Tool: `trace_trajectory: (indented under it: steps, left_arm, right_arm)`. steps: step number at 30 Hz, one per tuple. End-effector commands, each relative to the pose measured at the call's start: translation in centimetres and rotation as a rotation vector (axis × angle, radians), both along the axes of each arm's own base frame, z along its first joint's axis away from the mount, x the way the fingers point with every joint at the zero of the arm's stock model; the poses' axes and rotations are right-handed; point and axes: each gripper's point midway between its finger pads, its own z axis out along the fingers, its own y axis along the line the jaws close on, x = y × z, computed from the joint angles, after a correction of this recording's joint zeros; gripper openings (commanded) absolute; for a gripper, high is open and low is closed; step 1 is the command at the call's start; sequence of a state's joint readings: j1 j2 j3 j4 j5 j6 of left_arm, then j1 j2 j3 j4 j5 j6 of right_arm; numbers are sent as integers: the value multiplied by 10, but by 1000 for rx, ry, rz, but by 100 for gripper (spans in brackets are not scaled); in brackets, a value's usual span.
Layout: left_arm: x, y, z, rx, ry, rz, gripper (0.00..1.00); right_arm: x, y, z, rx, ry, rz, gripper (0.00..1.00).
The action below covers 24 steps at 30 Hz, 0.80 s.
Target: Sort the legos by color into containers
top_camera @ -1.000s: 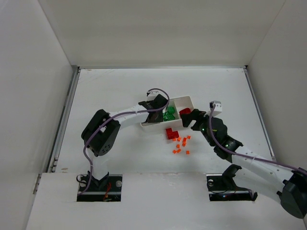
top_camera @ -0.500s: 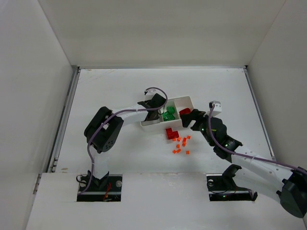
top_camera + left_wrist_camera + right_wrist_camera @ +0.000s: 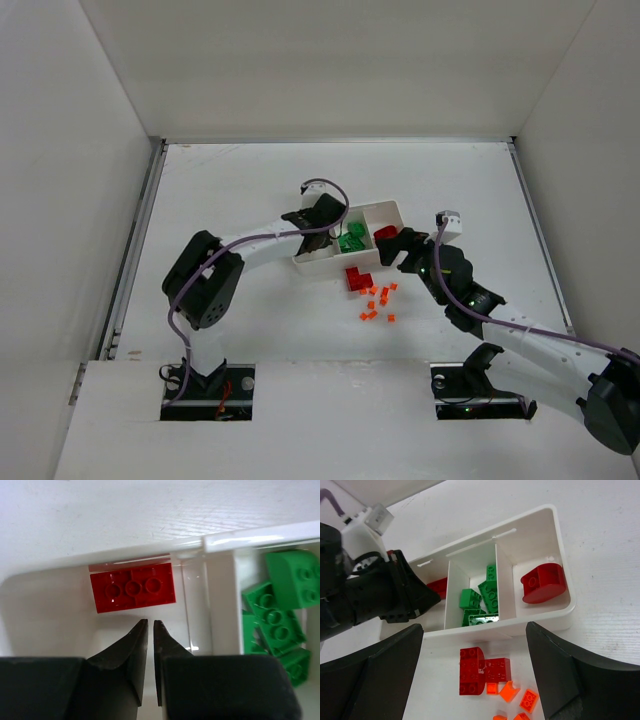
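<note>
The white tray of containers (image 3: 396,208) lies mid-table. My left gripper (image 3: 322,238) hangs in its left compartment, shut and empty (image 3: 148,623), just short of a red brick (image 3: 132,587) lying flat there. The middle compartment holds green bricks (image 3: 481,599) (image 3: 280,615). In the right compartment lies a rounded red brick (image 3: 544,582). My right gripper (image 3: 475,630) stands open over the tray's right end, nothing between its fingers. Two red bricks (image 3: 482,671) (image 3: 358,279) and several orange bits (image 3: 517,696) (image 3: 378,303) lie on the table in front of the tray.
White walls enclose the table on three sides. The left arm's forearm (image 3: 255,245) and its purple cable (image 3: 325,188) reach across to the tray's left end. The right arm (image 3: 470,295) stretches in from the lower right.
The left gripper's jaws have closed. The left arm's elbow has swung down and to the left while its gripper stays at the tray. The right arm has not moved.
</note>
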<state>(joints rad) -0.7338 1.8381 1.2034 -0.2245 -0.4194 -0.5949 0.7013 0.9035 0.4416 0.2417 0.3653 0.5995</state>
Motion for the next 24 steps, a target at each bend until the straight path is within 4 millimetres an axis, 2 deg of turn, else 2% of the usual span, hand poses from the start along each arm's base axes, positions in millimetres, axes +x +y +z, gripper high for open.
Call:
trace_trajectory:
  steps: [1, 13, 16, 18, 21, 24]
  left_arm:
    - [-1, 2, 38, -23, -72, -7, 7]
    - [-5, 13, 71, -43, -130, -3, 7]
    - [-9, 10, 54, -11, -54, -34, 15]
    - [-14, 5, 37, 4, 11, -54, 28]
    - [-12, 2, 22, 10, 28, -44, 51]
    - [-4, 0, 16, -22, 16, -6, 61]
  right_arm:
    - [3, 6, 23, 50, -59, 10, 90]
    - [4, 6, 23, 50, -59, 8, 90]
    - [4, 6, 23, 50, -59, 8, 90]
    - [4, 6, 22, 47, -57, 7, 90]
    - [5, 7, 21, 43, -54, 6, 90]
    - [6, 7, 21, 42, -54, 9, 90]
